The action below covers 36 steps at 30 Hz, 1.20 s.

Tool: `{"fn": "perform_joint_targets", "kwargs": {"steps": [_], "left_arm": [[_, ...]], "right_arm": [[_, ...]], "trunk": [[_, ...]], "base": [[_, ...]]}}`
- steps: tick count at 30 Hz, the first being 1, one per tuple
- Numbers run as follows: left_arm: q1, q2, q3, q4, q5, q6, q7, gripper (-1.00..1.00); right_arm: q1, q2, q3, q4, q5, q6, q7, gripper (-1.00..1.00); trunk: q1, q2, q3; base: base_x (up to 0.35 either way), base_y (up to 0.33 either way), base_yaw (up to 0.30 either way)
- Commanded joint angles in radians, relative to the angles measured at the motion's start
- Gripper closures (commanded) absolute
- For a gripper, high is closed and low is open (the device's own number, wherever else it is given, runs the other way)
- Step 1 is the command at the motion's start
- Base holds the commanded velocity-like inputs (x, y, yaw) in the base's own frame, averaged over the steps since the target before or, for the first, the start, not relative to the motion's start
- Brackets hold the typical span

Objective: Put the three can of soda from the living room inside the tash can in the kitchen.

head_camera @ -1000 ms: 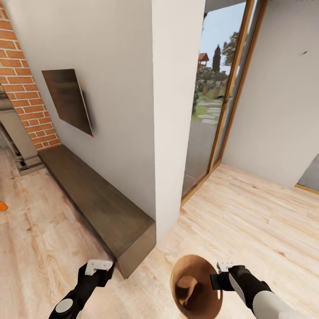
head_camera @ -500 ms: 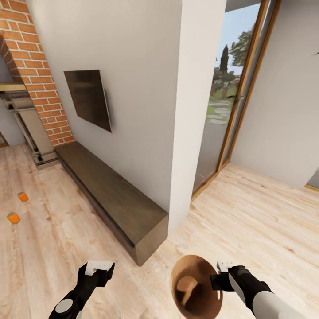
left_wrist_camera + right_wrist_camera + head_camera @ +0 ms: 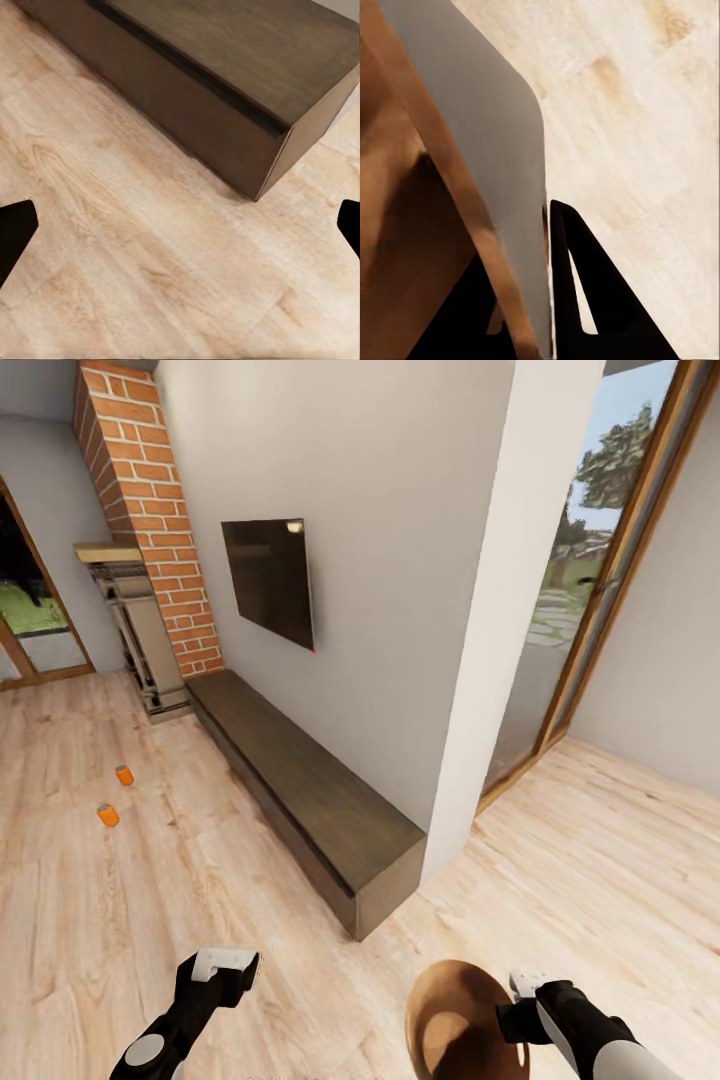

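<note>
Two orange cans of soda (image 3: 124, 774) (image 3: 107, 815) stand on the light wood floor at the far left, well ahead of my left arm. My right gripper (image 3: 515, 1000) is shut on the rim of the tash can (image 3: 465, 1020), whose coppery-brown inside faces the head camera. The right wrist view has the bin's pale grey wall (image 3: 487, 142) and brown inside (image 3: 397, 225) pressed against a black finger (image 3: 577, 292). My left gripper (image 3: 225, 963) (image 3: 180, 229) hangs open over bare floor, holding nothing.
A long, low dark wood cabinet (image 3: 310, 790) (image 3: 247, 67) runs along the wall under a wall TV (image 3: 268, 580). A red brick fireplace (image 3: 150, 530) stands behind it. A white wall end (image 3: 500, 660) and a wood-framed glass door (image 3: 600, 600) are to the right.
The head camera has turned left, so the whole picture has slid right and both orange cans have come further into view. The bin and right gripper sit slightly lower in the picture.
</note>
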Motion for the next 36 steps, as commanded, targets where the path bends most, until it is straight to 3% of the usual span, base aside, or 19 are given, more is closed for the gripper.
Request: {"fn": "perform_joint_targets", "kwargs": {"steps": [1, 7, 11, 14, 21, 22, 25, 26, 36], "left_arm": [[0.0, 0.0, 0.0, 0.0, 0.0, 0.0, 0.0, -1.0], [0.0, 0.0, 0.0, 0.0, 0.001, -0.001, 0.0, -1.0], [0.0, 0.0, 0.0, 0.0, 0.002, -0.003, -0.002, -1.0], [0.0, 0.0, 0.0, 0.0, 0.002, -0.004, -0.002, -1.0], [0.0, 0.0, 0.0, 0.0, 0.001, -0.005, -0.002, -1.0], [0.0, 0.0, 0.0, 0.0, 0.0, -0.005, -0.001, -1.0], [0.0, 0.0, 0.0, 0.0, 0.002, -0.006, -0.002, -1.0], [0.0, 0.0, 0.0, 0.001, 0.0, -0.031, -0.003, -1.0], [0.0, 0.0, 0.0, 0.013, 0.005, -0.039, -0.007, -1.0]], "right_arm": [[0.001, -0.008, 0.0, -0.003, -0.001, 0.0, 0.008, 1.0], [0.008, -0.05, 0.002, -0.008, 0.027, -0.01, 0.039, 1.0], [0.009, -0.08, 0.002, -0.011, 0.053, -0.015, 0.145, 1.0], [0.01, -0.083, 0.001, -0.011, 0.07, -0.015, 0.18, 1.0], [0.009, -0.072, 0.004, -0.012, 0.08, -0.001, 0.221, 1.0], [0.007, -0.05, 0.017, -0.012, 0.081, 0.012, 0.228, 1.0], [0.005, -0.023, 0.061, -0.014, 0.082, 0.053, 0.232, 1.0], [0.004, 0.004, 0.112, -0.039, 0.082, 0.097, 0.23, 1.0], [0.009, 0.004, 0.115, -0.041, 0.082, 0.089, 0.224, 1.0]], "trunk": [[0.0, 0.0, 0.0], [0.0, 0.0, 0.0], [0.0, 0.0, 0.0], [0.0, 0.0, 0.0], [0.0, 0.0, 0.0], [0.0, 0.0, 0.0], [0.0, 0.0, 0.0], [0.0, 0.0, 0.0], [0.0, 0.0, 0.0]], "base": [[-0.147, 0.144, 0.247], [-0.141, 0.124, 0.247], [-0.137, 0.108, 0.244], [-0.135, 0.104, 0.164], [-0.125, 0.097, 0.032], [-0.111, 0.094, 0.005], [-0.099, 0.103, 0.003], [-0.016, 0.065, 0.0], [0.097, 0.141, 0.0]]}}
